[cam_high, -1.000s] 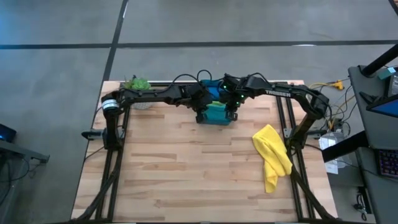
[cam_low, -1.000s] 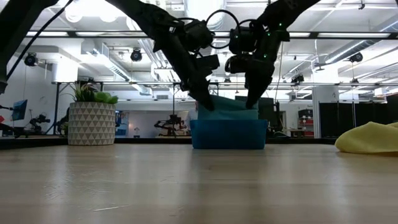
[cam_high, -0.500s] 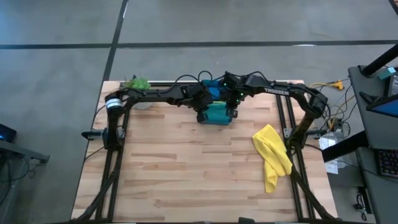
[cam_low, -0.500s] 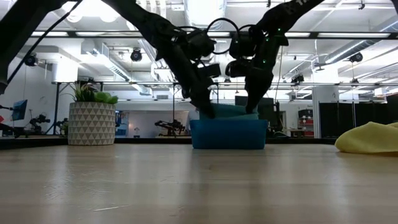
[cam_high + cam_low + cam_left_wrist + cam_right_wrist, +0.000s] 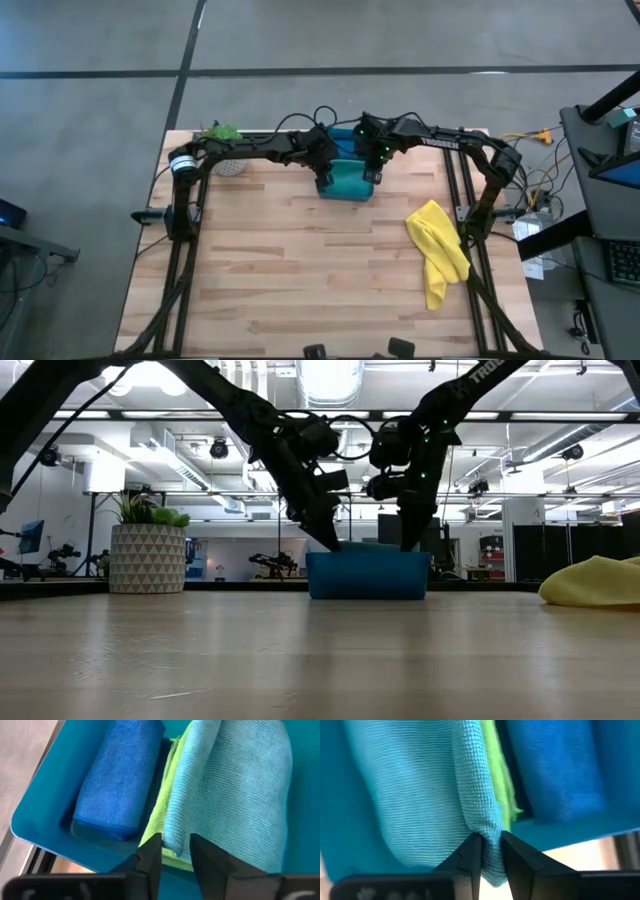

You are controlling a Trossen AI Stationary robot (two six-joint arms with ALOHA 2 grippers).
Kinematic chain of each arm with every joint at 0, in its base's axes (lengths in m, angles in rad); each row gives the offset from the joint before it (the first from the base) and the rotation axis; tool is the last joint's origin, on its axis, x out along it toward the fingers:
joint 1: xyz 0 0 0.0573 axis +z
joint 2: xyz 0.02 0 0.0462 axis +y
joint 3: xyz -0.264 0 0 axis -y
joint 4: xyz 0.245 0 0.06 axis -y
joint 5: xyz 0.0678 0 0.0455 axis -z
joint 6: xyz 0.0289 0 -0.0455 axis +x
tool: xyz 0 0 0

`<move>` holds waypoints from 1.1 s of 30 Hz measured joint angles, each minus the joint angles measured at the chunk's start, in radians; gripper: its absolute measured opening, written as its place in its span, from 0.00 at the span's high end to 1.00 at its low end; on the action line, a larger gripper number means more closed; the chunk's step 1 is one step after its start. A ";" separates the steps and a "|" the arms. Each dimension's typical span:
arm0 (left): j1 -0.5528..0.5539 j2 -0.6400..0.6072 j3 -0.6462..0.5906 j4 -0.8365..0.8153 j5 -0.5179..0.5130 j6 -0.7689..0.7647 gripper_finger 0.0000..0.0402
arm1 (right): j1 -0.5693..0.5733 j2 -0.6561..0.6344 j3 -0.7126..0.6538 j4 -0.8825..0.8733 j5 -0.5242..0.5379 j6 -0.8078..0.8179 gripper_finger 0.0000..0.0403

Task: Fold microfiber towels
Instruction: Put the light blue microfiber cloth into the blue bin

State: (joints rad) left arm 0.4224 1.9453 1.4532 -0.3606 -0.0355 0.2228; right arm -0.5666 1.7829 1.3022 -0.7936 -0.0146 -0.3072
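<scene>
At the far left of the wooden table (image 5: 300, 280), near its back edge, a potted plant (image 5: 146, 550) stands in a white patterned pot, well apart from the work.

The left gripper (image 5: 322, 178) reaches down over the left end of the teal-blue plastic bin (image 5: 367, 576), which sits at the middle of the table's back edge. Its wrist view looks into the bin: a folded blue towel (image 5: 117, 780) lies along one side, a thin lime green towel (image 5: 162, 815) sits edge-up just beside it, and a folded teal towel (image 5: 235, 790) lies against the green one on the other side. The left gripper's fingers (image 5: 150, 862) stand slightly apart with the end fold of the teal towel between their tips; whether they press on it or merely straddle it cannot be told.

The right gripper (image 5: 369, 172) comes down over the bin's right end. In its wrist view the teal towel's (image 5: 415, 785) edge fold runs down between the two fingers (image 5: 470, 855), which are narrowly spread around the cloth, with the lime green towel (image 5: 497, 775) and blue towel (image 5: 555, 765) beyond.

Further right, the yellow towel (image 5: 438, 250) lies crumpled and unfolded on the table near the right edge, well apart from both grippers.
</scene>
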 joint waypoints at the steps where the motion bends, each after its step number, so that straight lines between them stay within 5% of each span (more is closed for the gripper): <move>1: 0.003 0.000 0.000 0.002 -0.004 0.000 0.77 | -0.006 -0.001 0.000 0.006 0.005 0.000 0.82; 13: 0.041 -0.032 0.004 0.004 -0.102 0.001 0.68 | -0.052 -0.022 0.088 0.050 0.014 -0.002 0.70; 18: 0.045 -0.047 0.003 0.033 0.134 0.004 0.68 | -0.052 -0.028 0.084 0.082 -0.211 0.008 0.69; 25: 0.027 0.018 0.001 0.058 0.216 0.048 0.71 | -0.044 0.021 0.054 0.075 -0.139 0.023 0.84; 28: 0.015 0.043 0.002 0.062 0.241 0.046 0.78 | -0.044 0.039 0.052 0.054 -0.113 0.036 0.95; 33: 0.001 0.084 0.000 0.003 0.238 0.045 0.91 | -0.044 0.086 0.049 0.045 -0.081 0.034 0.97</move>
State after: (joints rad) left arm 0.4232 2.0289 1.4528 -0.3572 0.2030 0.2676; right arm -0.6109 1.8687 1.3514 -0.7482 -0.0956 -0.2733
